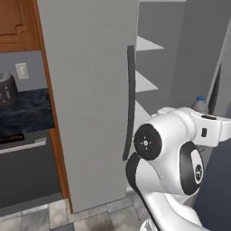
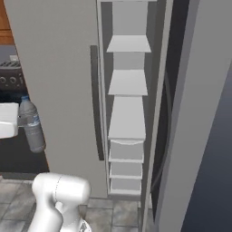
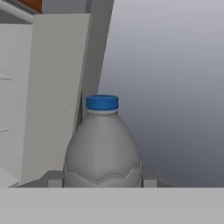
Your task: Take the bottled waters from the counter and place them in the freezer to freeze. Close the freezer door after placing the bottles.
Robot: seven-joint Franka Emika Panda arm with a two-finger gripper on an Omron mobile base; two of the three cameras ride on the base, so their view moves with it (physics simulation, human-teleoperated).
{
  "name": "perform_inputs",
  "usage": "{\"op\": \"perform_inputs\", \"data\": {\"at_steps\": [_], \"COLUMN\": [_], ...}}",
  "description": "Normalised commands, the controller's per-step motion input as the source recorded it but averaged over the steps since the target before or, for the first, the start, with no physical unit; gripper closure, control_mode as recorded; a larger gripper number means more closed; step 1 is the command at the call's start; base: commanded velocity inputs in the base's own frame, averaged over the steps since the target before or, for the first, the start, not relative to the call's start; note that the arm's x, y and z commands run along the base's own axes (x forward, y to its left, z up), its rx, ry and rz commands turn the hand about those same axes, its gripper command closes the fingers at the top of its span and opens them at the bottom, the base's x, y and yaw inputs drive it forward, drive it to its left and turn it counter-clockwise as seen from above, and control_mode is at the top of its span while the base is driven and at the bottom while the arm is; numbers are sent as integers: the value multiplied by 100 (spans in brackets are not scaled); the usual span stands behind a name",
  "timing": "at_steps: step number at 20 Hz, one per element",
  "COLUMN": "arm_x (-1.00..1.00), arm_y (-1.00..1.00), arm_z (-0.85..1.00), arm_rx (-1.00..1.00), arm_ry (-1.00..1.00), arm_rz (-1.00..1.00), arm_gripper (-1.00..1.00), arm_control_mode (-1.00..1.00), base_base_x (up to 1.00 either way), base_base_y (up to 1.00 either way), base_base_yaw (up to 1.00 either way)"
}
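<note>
Gripper (image 3: 103, 183) clamped on grey-clear bottle (image 3: 103, 144) w/ dark blue cap, held upright in air just in front of the freezer (image 2: 54, 68). Freezer door (image 2: 195, 136) at right stands open, white shelves (image 2: 128, 118) bare. Judging: this bottle not yet placed; 2nd bottle's whereabouts can't tell; door close left.

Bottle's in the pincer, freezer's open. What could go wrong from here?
1. The opening onto the white shelves looks narrow, between the closed left door and the open freezer door; the grey-clear bottle or the arm might clip a door edge going in.
2. The pincer appears to grip the bottle just below its shoulder, so a bump could tilt it or knock it loose.
3. Set near a shelf's front edge, it might topple and block the door closing.
</note>
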Motion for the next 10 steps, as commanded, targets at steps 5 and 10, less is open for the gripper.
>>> {"op": "perform_inputs", "data": {"at_steps": [5, 10], "arm_x": [0, 0], "arm_y": [0, 0], "arm_z": [0, 0], "arm_rx": [0, 0], "arm_ry": [0, 0], "arm_rz": [0, 0], "arm_gripper": [100, 100], "arm_control_mode": [100, 100], "base_base_x": [32, 47], "base_base_y": [-27, -16], "base_base_yaw": [-23, -7]}}
